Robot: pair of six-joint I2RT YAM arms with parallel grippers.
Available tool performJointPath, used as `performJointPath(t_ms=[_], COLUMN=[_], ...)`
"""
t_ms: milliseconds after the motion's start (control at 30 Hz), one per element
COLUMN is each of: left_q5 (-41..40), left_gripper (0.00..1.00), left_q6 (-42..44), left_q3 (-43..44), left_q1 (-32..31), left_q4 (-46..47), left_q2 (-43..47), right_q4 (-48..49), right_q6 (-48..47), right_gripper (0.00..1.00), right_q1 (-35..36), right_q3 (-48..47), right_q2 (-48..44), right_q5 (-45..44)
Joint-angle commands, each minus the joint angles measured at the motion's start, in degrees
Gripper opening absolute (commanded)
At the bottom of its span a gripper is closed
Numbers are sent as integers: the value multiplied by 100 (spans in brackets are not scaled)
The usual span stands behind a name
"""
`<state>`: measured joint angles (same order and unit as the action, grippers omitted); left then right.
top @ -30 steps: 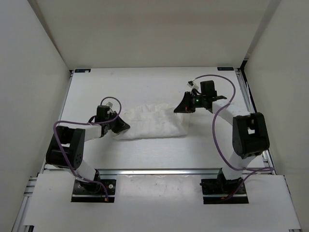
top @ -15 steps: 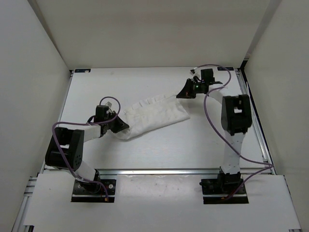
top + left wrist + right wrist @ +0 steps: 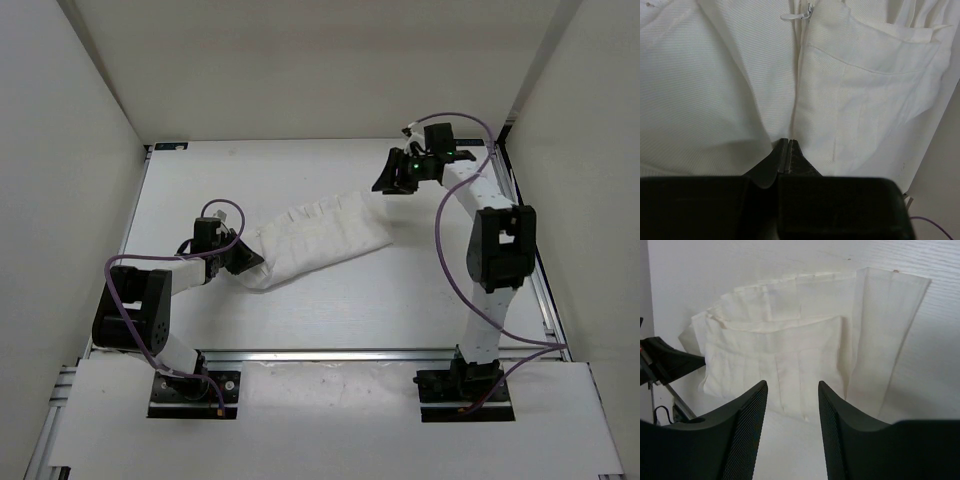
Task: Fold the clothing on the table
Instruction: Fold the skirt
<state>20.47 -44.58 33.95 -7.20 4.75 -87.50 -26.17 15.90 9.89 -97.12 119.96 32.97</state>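
The right gripper [image 3: 392, 180], clenched a moment ago, now has its jaws apart with nothing between them. It sits at the upper right of the top view, clear of the white garment [image 3: 318, 238]. The garment, its right end swung toward the back, now lies as a slanted band across the middle of the table [image 3: 300, 315]. The left gripper [image 3: 243, 258] stays clamped on its lower-left end. The stretching looks finished, so a fresh grasp for folding probably comes next.

Plain white walls [image 3: 300, 60] on 3 sides, soft even light
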Motion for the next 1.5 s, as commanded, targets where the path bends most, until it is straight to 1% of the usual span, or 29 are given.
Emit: performJointPath(t_ms=[0, 167, 333, 400, 533, 633, 833, 967, 1067, 1200, 1233, 1300, 1367, 1400, 1467], left_q5=[124, 168, 194, 203, 159, 142, 150, 89, 98, 98, 89, 115, 106, 133, 150], left_gripper=[0, 0, 0, 0, 0, 0, 0, 0, 0, 0, 0, 0, 0, 0, 0], left_q6=[-42, -86, -86, -43, 10, 11, 19, 63, 63, 54, 81, 46, 37, 28, 2], left_q3=[-12, 120, 181, 181, 129, 76, 58, 68, 76, 49, 59, -11, -3, -29, -38], left_q1=[17, -36, -45, -36, -79, -97, -36, -35, -44, -9, 25, 17, 26, 43, 61], left_q4=[166, 228, 219, 167, 131, 122, 26, -62, -106, -89, -115, -97, -71, -36, -19], left_q2=[181, 41, -38, -47, -56, -39, -3, 14, 41, 84, 84, 102, 137, 155, 172], right_q4=[-405, -450, -363, -179, 287, 578, 772, 816, 938, 1009, 965, 1078, 1386, 1456, 1658], right_q6=[-412, -500, -772, -676, -369, -175, -104, -96, 18, 71, 80, 150, 430, 510, 598], right_gripper=[51, 52, 54, 54, 54, 54, 55, 54, 54, 51, 48, 39, 11, 0, 0], right_q1=[-312, -733, -813, -822, -892, -901, -787, -682, -559, -409, -383, -347, -330, -330, -391], right_q3=[369, 1439, 1977, 1951, 2013, 1978, 1759, 1574, 1442, 1459, 1520, 1643, 1941, 2108, 2319], right_q2=[-806, -1123, -984, -861, -562, -360, 114, 238, 370, 414, 440, 423, 379, 344, 142], right_q5=[-264, -212, -116, -19, 683, 947, 1106, 1176, 1509, 1879, 2054, 2213, 2608, 2627, 2505])
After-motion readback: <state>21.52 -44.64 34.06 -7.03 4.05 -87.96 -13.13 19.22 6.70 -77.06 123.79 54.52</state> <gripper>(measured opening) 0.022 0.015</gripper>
